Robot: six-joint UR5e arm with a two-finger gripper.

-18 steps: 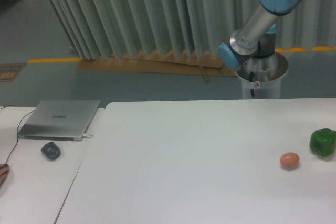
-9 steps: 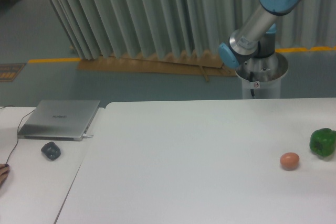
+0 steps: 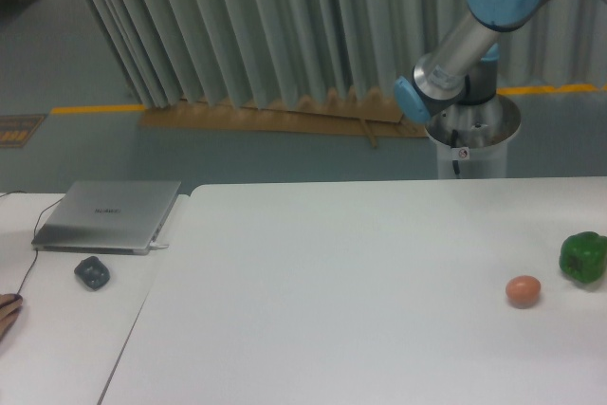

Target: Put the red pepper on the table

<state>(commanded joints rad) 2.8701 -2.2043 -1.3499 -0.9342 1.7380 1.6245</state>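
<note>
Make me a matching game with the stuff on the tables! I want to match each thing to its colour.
Things:
1. egg
2. pepper
3. laptop
4. mouse

Colours:
A. silver
B. green
C. dark grey
D. brownish-orange

Pairs: 1-D, 2-B, 3-A, 4-C

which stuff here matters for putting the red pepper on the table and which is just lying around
Belongs to the job:
- large white table
- red pepper: not in view
- end effector: not in view; only the arm shows

Just lying about:
- green pepper
- egg
- silver laptop, on the side table
- small dark object beside the laptop
</note>
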